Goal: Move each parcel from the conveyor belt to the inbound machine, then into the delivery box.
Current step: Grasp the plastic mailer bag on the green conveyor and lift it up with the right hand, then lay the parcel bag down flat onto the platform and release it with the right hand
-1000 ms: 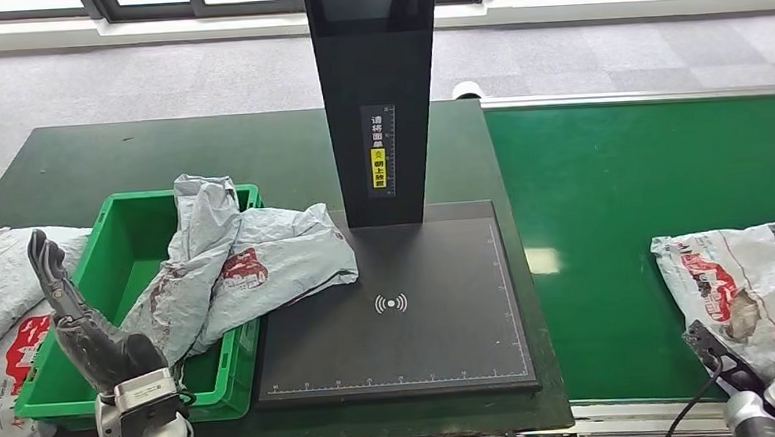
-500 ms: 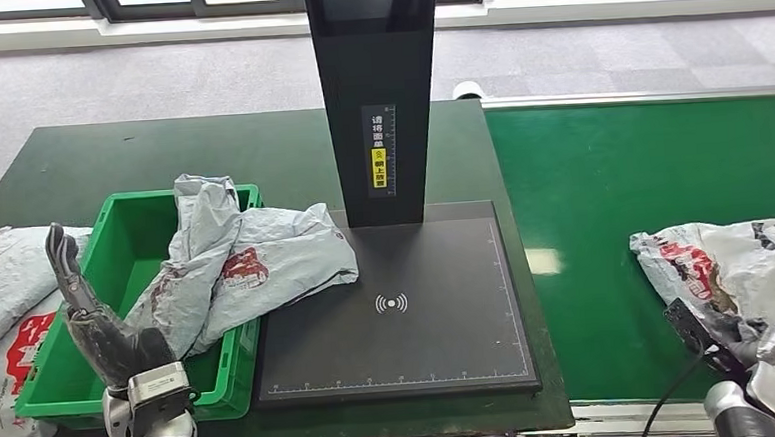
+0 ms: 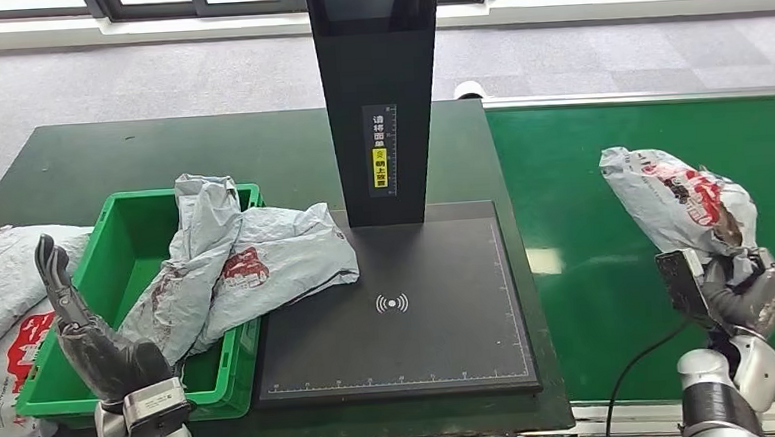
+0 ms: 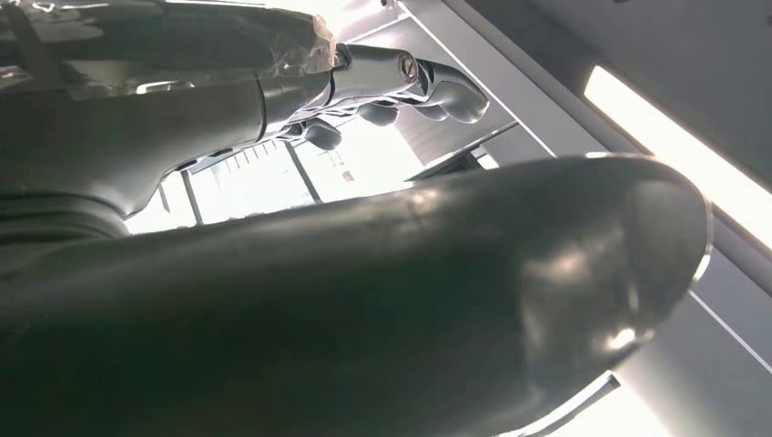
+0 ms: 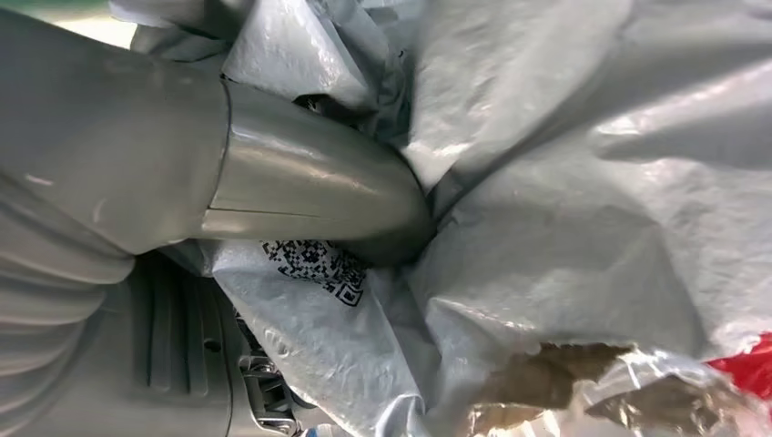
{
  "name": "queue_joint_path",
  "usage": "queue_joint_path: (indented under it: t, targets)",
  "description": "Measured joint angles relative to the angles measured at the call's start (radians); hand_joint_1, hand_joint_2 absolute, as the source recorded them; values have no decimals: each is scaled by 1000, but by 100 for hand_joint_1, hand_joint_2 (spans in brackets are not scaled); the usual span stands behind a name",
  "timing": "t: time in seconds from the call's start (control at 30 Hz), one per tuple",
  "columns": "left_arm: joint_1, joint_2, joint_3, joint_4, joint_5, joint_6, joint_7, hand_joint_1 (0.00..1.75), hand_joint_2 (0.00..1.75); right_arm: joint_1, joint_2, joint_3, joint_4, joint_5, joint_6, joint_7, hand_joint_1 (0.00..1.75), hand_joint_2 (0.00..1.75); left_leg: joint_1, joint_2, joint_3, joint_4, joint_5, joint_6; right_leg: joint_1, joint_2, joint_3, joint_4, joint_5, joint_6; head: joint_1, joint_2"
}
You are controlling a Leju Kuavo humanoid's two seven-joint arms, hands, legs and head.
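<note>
**Parcel lifted off belt, scanner next**

Right robot hand (image 3: 743,295) grips grey poly parcel (image 3: 678,203), fingers clenched in the bag, held up over the green conveyor belt (image 3: 602,177) at 3 o'clock. Step in hand: belt → inbound machine (image 3: 398,308). Next calls for a carry toward 9 o'clock & a flat set-down on the black pad. Left robot hand (image 3: 78,320) holds nothing, fingers apart, near the green delivery box (image 3: 125,252) at 8 o'clock, w/ earlier parcels (image 3: 251,266) draped over its rim.

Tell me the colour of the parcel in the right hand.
Grey parcel with red print, gripped by the right hand; head view shows it best.
</note>
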State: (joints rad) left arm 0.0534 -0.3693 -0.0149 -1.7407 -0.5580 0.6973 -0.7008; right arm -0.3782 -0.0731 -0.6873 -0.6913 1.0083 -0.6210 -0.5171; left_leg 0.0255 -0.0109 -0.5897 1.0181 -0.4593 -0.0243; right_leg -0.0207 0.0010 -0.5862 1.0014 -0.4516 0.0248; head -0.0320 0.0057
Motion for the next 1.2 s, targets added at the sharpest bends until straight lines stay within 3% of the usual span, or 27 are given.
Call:
queue_joint_path:
  t: [0.1, 0.27, 0.57, 0.73, 0.87, 0.97, 1.2]
  targets:
    - [0, 0, 0, -2, -7, 0, 0, 0, 0, 91, 86, 58, -226, -89, 9, -60, 175, 175, 1, -2, -1, 0, 0, -1, 1, -2, 0, 0, -1, -1, 0, 0]
    - [0, -3, 0, -2, -7, 0, 0, 0, 0, 211, 185, 222, -519, -74, -17, -66, 175, 175, 1, -1, 0, 0, -1, -2, 1, 0, -1, 0, -2, -1, 0, 0]
    - [0, -4, 0, -2, -9, 0, 0, 0, 0, 283, 247, 326, -707, -68, -35, -85, 175, 175, 0, -1, 0, 0, 0, -2, 0, 0, 0, 0, -1, -1, 0, 0]
    - [-3, -7, 0, 6, -13, 0, 0, 0, 0, 334, 293, 501, -786, -63, 1, -53, 175, 175, 1, 1, 1, -1, 0, -2, 2, 1, -1, 1, -2, -2, 0, 0]
    - [-10, -9, 0, 21, -14, 0, 0, 0, 0, 334, 312, 651, -779, -110, 90, -12, 175, 175, 3, 2, 1, -1, 0, -3, 3, 1, -1, 1, -2, -3, 0, 0]
    - [-18, -11, 0, 35, -7, 0, 0, 0, 0, 301, 324, 728, -687, -195, 153, -6, 175, 175, 3, 2, 1, -1, 0, -3, 3, 1, -1, 1, -2, -3, 0, 0]
    - [-25, -14, -3, 69, 3, 0, 0, 0, 0, 198, 359, 767, -353, -358, 257, -76, 175, 175, 3, 2, 1, 0, 1, -4, 3, 1, -1, 1, 0, -3, 0, 0]
